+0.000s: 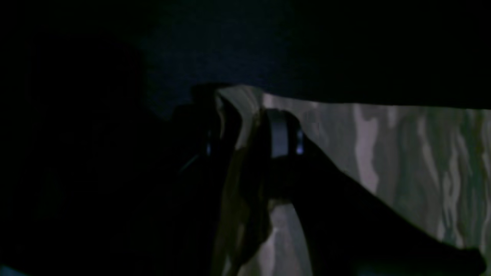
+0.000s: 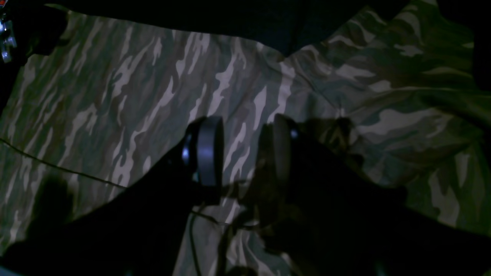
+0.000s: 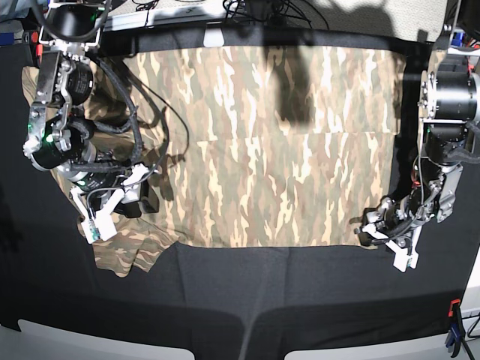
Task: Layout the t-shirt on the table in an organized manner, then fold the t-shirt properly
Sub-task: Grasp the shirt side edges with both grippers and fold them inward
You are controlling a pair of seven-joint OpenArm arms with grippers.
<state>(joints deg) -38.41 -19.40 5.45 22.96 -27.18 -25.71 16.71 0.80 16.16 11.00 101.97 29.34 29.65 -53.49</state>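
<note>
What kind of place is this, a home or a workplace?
Most likely a robotics lab bench, not a home. A wide table draped in matte black cloth has a clamp at its edge, two robot arms stand over a tan camouflage fabric t-shirt, and cables run along the back.

Both arms are built from black cylindrical joint housings joined by silver-grey metal brackets, as seen from the base view. The right arm (image 3: 64, 112) is wrapped in loops of black cable, and a small green light is lit on one of its joints. White plastic pieces are carried at the right tool (image 3: 112, 201) and at the left tool (image 3: 386, 234). In the wrist views, dark fingers (image 2: 209, 149) with pale grey pads are shown.
</note>
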